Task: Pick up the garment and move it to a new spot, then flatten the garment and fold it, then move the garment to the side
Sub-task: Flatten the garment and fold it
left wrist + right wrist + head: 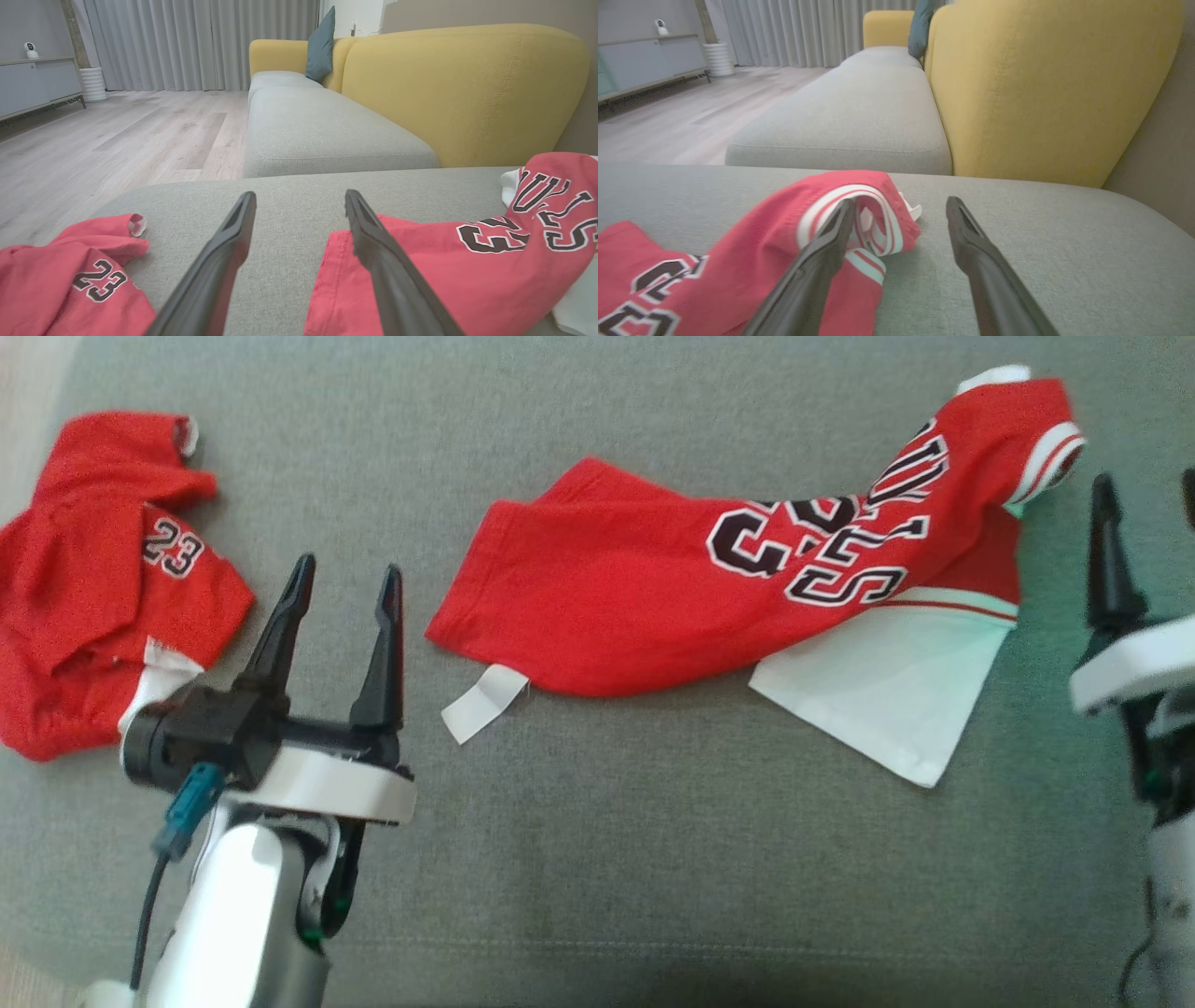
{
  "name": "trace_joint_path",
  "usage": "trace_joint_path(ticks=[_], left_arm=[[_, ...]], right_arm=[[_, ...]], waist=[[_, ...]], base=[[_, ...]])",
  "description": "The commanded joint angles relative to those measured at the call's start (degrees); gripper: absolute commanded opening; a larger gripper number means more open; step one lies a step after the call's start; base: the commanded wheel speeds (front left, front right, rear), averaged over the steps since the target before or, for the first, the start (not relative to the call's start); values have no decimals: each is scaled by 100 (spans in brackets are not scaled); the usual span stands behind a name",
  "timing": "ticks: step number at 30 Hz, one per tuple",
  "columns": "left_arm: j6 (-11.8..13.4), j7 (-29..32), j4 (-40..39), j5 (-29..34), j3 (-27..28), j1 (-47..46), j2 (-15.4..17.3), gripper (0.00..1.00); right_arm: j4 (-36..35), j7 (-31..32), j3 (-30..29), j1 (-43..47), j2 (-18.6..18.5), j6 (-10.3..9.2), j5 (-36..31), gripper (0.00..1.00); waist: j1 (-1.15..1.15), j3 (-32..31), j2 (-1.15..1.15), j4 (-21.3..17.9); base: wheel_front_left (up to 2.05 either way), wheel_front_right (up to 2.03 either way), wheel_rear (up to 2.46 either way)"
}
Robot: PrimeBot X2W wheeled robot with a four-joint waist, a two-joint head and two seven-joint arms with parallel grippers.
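Left gripper (347, 566): sits at lower left of the head view. Its pale forearm rises from the bottom edge and the two dark fingers point up-frame. The jaws are spread wide with nothing between them. It is over bare grey seat cushion (597, 859), between the two red garments and touching neither. In the left wrist view the left gripper (300, 196) looks low along the seat, and its right-hand finger crosses in front of the jersey's hem edge.

Right gripper (1146, 481): at the far right edge of the head view, partly cut off, fingers pointing up-frame. In the right wrist view the right gripper (901, 201) has its fingers well apart and holds nothing. Its left-hand finger overlaps the striped trim at the end of the jersey; contact cannot be confirmed.

Red jersey (653, 607): lies centre to upper right of the head view, stretched diagonally and rumpled, not flat. The black-and-white lettering faces up. A white panel (887, 691) sticks out below it at right, and a white label (483, 703) sits at its lower-left corner.

Second red garment (84, 579): crumpled at the left edge of the head view, marked "23".

Background in the left wrist view: yellow backrest (467, 93), teal pillow (321, 44), wood floor (117, 130).
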Motion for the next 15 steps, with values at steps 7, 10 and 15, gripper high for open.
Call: trace_joint_path(ticks=[7, 10, 15], left_arm=[[27, -30, -135, 88, 338, 291, 138, 100], [46, -30, -109, 94, 354, 419, 149, 100], [78, -30, -93, 96, 373, 545, 163, 100]], right_arm=[[-1795, 187, 117, 1166, 702, 24, -237, 100], [-2214, 350, 209, 1608, 899, 24, -269, 100], [-2587, 493, 263, 2091, 1076, 24, -284, 100]], waist=[[0, -586, 0, -190], [0, -740, 0, -227], [0, -884, 0, -281]], base=[[0, 0, 0], [0, 0, 0], [0, 0, 0]])
